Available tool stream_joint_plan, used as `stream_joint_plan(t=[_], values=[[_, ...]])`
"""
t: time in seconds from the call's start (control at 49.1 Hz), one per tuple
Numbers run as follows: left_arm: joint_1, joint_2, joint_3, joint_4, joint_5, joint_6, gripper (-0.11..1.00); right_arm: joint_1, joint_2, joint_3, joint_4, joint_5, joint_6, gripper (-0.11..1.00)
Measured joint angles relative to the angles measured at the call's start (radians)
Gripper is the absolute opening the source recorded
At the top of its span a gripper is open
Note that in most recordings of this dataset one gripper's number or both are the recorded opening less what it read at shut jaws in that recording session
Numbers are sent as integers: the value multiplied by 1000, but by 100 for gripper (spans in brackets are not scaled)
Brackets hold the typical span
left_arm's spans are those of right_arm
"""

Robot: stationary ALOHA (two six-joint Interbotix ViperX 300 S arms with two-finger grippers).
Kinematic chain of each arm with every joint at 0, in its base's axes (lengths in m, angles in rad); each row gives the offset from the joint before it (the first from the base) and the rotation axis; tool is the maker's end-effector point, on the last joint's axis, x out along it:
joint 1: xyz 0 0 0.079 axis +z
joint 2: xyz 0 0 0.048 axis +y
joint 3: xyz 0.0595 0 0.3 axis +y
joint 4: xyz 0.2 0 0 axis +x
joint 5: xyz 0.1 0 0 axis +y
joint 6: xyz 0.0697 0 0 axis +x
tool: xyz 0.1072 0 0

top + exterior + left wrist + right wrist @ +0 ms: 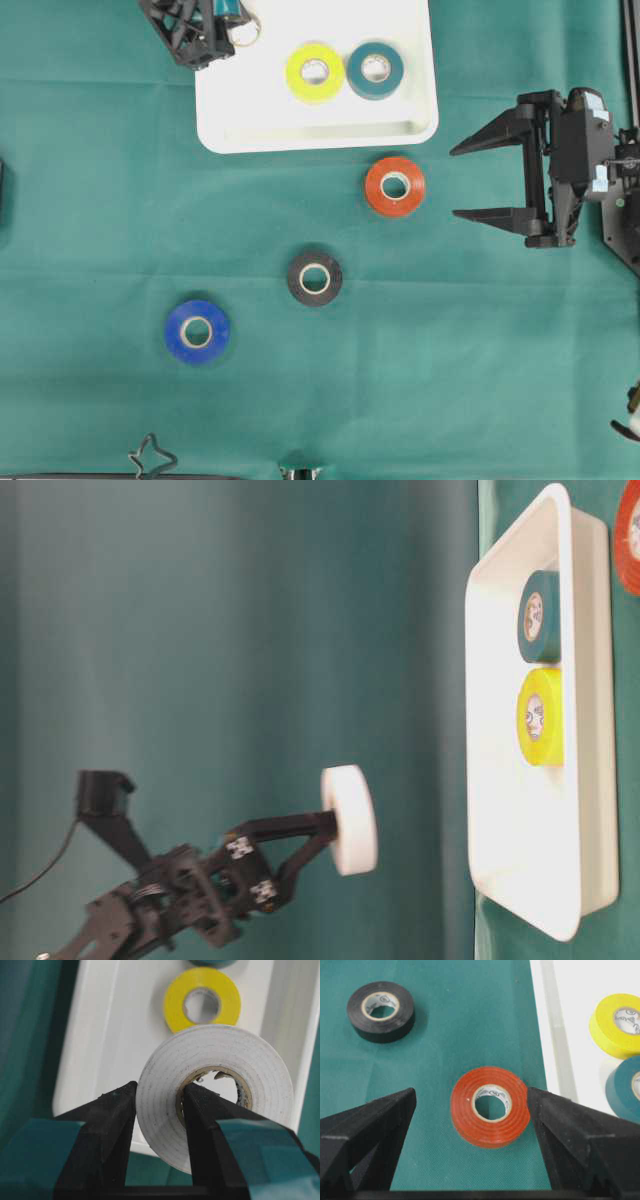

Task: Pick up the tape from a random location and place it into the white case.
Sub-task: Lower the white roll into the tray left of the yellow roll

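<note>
Above the white case [95,1055], the left gripper [159,1110] grasps white tape [165,1090]; right gripper [470,1105], at three o'clock, gapes to the right of red tape [489,1106]

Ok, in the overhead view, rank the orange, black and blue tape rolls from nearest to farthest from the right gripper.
From the open right gripper:
1. Orange tape roll, just left of its fingertips, below the white case.
2. Black tape roll, mid-table, lower left.
3. Blue tape roll, farthest, lower left.
</note>
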Motion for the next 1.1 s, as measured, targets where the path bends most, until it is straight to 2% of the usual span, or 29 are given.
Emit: stream_joint_plan(t=[0.652,1.1], values=[[5,202,97,-2,-242,0,24,0,0,0,-5,0,-3,88],[29,249,104,-2,-264,-2,24,-2,0,0,-6,0,-3,88]])
